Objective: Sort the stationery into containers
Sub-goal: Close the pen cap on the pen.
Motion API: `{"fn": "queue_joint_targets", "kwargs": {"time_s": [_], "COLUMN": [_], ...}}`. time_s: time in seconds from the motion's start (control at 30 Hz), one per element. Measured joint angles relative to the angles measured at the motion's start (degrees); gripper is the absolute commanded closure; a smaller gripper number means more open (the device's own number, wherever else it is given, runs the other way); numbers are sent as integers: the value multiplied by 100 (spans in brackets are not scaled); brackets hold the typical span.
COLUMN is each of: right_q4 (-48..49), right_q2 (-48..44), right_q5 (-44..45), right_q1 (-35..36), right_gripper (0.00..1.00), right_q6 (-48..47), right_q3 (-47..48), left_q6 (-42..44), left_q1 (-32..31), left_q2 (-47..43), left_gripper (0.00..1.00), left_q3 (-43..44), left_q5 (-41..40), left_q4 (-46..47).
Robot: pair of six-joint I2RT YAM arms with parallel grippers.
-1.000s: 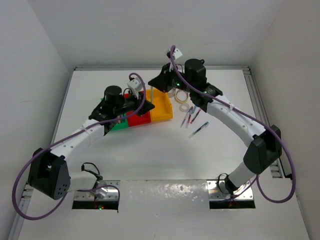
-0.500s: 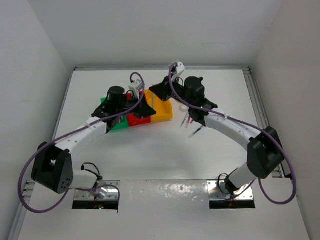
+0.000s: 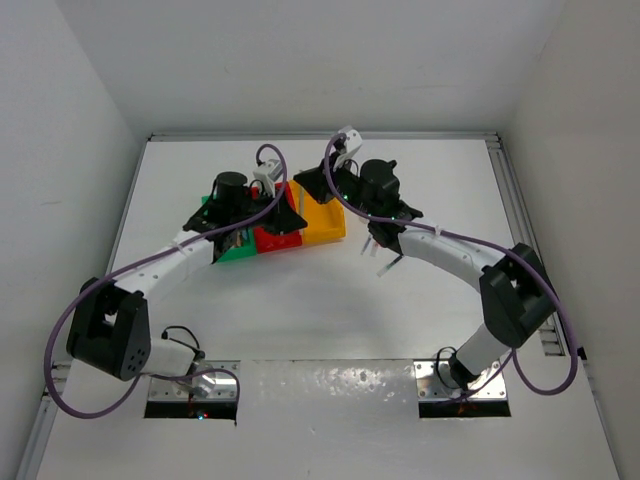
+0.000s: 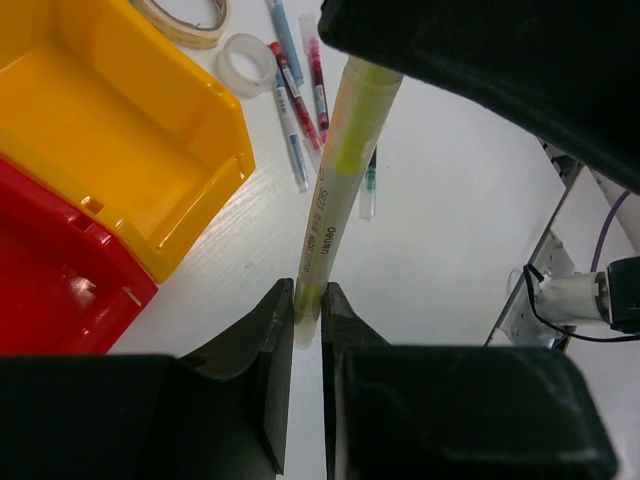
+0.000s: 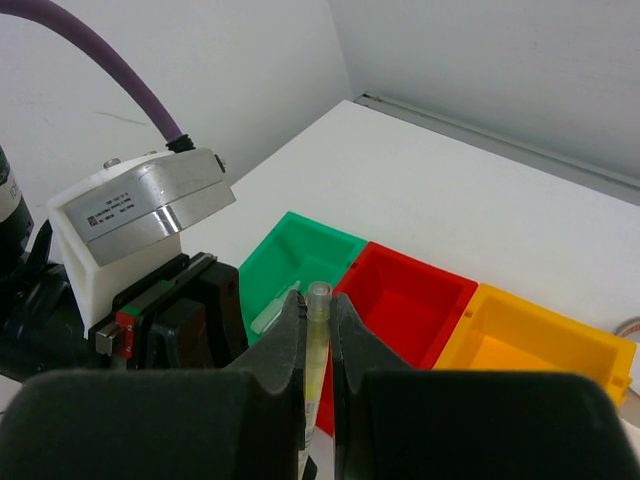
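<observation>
My left gripper (image 4: 308, 308) and right gripper (image 5: 318, 305) are each clamped on opposite ends of one pen (image 4: 342, 170), spanning between them beside the yellow bin (image 4: 150, 130); light, stiff, slick barrel, so hold mid-barrel, not the tapered tip

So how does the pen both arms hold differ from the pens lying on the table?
The held pen is yellow-green and thicker; the table pens are thin, with red and blue parts. The held pen is clamped by the left gripper and the right gripper; the table pens lie loose beside the yellow bin. All are long, slender and outside the bins.
</observation>
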Motion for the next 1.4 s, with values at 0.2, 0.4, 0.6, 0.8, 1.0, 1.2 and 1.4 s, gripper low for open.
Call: {"fn": "queue_joint_targets", "kwargs": {"time_s": [0.2,0.4,0.6,0.8,1.0,1.2,1.4], "right_q4": [249,273,315,389,382,389,302], "right_q2": [151,260,299,334,402,402,378], "right_q5": [92,98,101,149,162,162,177], "right_q1": [76,142,160,192,332,382,393], "right_gripper": [100,100,100,100,100,100,85], "right_q6": [-151,-289,-363,-485,-721,-841,-846], "right_q3": [-46,55,63,46,109,87,118], "left_q6": [-2,0,0,59,120,219,308], "left_q1": [94,118,133,144,144,144,144], "left_q2": [35,35,35,35,35,35,35], "left_gripper": [100,100,100,100,100,100,100], "left_q3": [2,2,2,2,2,2,-2], "left_q5": [-46,-74,-103,-175,-227,-260,-258], "left_q4": [0,0,0,-4,-46,-61,-70]}}
